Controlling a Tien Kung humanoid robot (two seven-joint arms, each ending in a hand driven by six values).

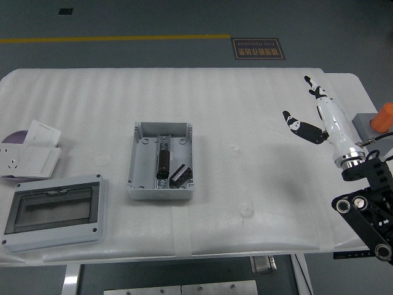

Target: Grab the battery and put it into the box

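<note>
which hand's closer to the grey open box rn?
Right, by default. The right hand hangs open over the table's right end, far right of the box. The left hand isn't in view.

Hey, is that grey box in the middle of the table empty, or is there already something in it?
Not empty. The open grey box holds two dark pieces: one lies along its middle, another is tilted beside it. Whether either is the battery, I cannot tell.
</note>
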